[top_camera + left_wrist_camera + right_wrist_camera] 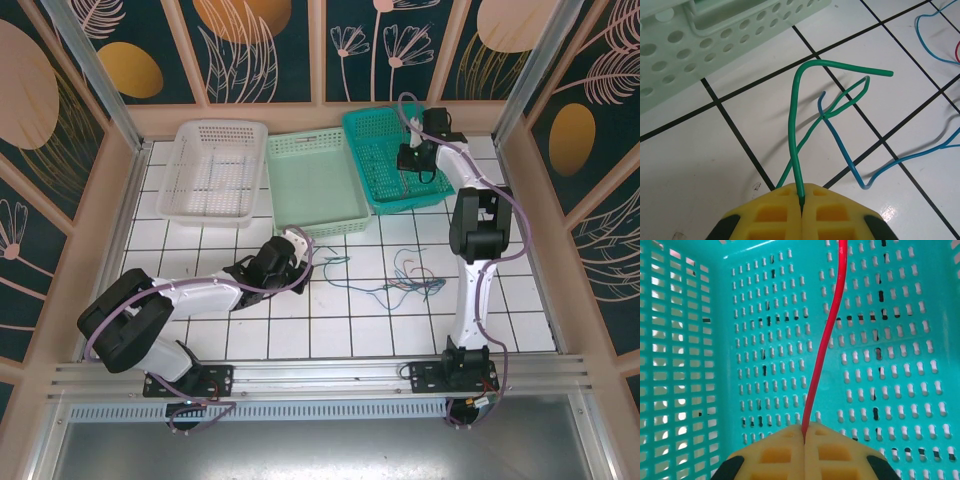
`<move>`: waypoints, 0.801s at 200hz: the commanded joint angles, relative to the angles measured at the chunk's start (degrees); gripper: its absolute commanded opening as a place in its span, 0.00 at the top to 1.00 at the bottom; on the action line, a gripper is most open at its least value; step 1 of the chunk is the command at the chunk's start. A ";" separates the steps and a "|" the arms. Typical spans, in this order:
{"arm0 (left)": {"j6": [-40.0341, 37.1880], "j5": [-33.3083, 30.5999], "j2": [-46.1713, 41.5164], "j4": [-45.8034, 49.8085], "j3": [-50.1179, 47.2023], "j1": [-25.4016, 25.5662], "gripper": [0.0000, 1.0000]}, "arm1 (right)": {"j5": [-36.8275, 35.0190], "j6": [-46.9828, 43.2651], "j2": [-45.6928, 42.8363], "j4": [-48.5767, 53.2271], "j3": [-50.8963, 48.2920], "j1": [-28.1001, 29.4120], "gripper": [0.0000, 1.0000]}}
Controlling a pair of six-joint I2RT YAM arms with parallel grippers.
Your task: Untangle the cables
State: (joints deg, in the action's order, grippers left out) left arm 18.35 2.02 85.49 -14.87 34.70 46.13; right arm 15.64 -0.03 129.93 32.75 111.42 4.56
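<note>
Yellow pads of the left pincer [802,212] press together on one green cable [794,130]. It rises from the seam, bends over and ends free above the bench [700,165]. In the left wrist view we count two green strands: the thicker one in the grip, and a thinner one [850,97] beside it that loops back on itself. We cannot tell whether they are one wire. One blue cable [842,150] crosses the thin green strand and runs off to the right over the white tiles. A second blue curve [927,37] lies further right, next to a sliver of red at the edge.

From above we count two arms and three baskets in a row at the far side: one white basket [213,172], one pale green basket [315,185] and one teal basket [380,150]. The left pincer [303,252] sits low, just in front of the pale green basket's near corner. A loose heap of cables [415,278] lies on the tiles between the arms, with a few strands reaching toward the left pincer.

The right pincer [412,165] hangs over the teal basket. In its wrist view the pads [775,455] are clamped on one red cable [822,355], which runs up from the seam in front of the perforated teal basket floor.
</note>
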 commanded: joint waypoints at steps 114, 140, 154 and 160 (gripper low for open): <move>1.02 -1.16 -1.45 -1.63 -1.43 0.05 1.00 | -1.71 3.32 -9.13 -8.47 -11.16 -0.51 0.44; 1.31 -1.60 -1.96 -1.99 -1.40 0.07 1.00 | 0.44 4.86 -16.60 -15.85 -17.76 -0.47 0.38; 1.34 -1.98 -2.42 -2.05 -1.39 0.06 1.00 | 1.83 5.71 -20.68 -19.87 -21.53 -0.43 0.36; 1.32 -2.14 -2.69 -2.05 -1.26 0.07 1.00 | 2.52 5.98 -22.22 -21.34 -23.35 -0.42 0.36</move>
State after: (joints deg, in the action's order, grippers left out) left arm 18.81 1.26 84.93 -15.27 33.74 46.13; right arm 14.90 3.90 116.38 21.19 92.90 4.23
